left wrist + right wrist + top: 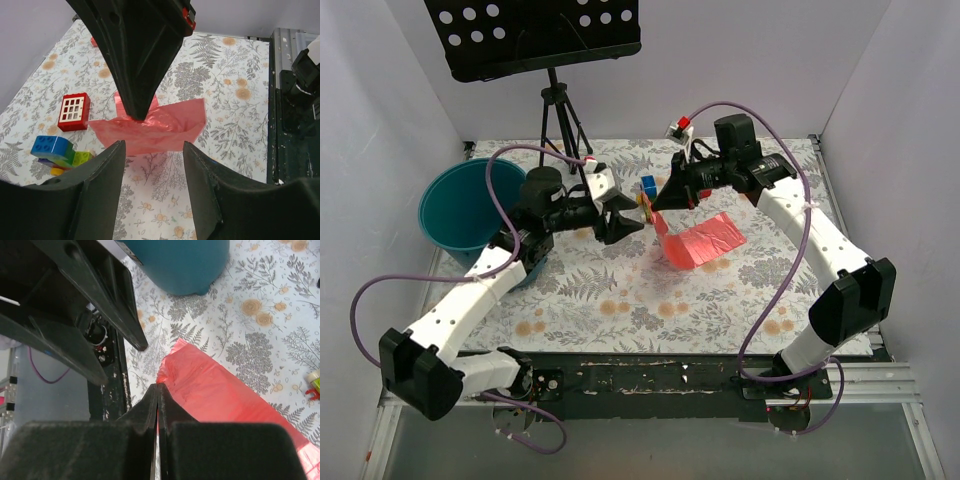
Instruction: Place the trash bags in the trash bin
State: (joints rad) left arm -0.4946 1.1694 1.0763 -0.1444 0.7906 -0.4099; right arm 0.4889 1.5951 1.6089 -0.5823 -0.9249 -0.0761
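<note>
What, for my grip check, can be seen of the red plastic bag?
The trash bag is thin, translucent pink-red film, creased and glossy, folded flat. Most of it lies on the floral table; one edge is raised, pinched in the shut right gripper. It sits well away from the teal bin.

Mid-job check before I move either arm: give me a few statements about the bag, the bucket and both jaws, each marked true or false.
1. The right jaws are shut on an edge of the thin pink-red plastic film bag. True.
2. That bag is already inside the large round teal plastic bucket. False: it lies out on the floral table cover, apart from the bucket.
3. The left jaws stand open and hold nothing. True.
4. The bucket stands on the right arm's side of the table. False: it stands on the left arm's side.
</note>
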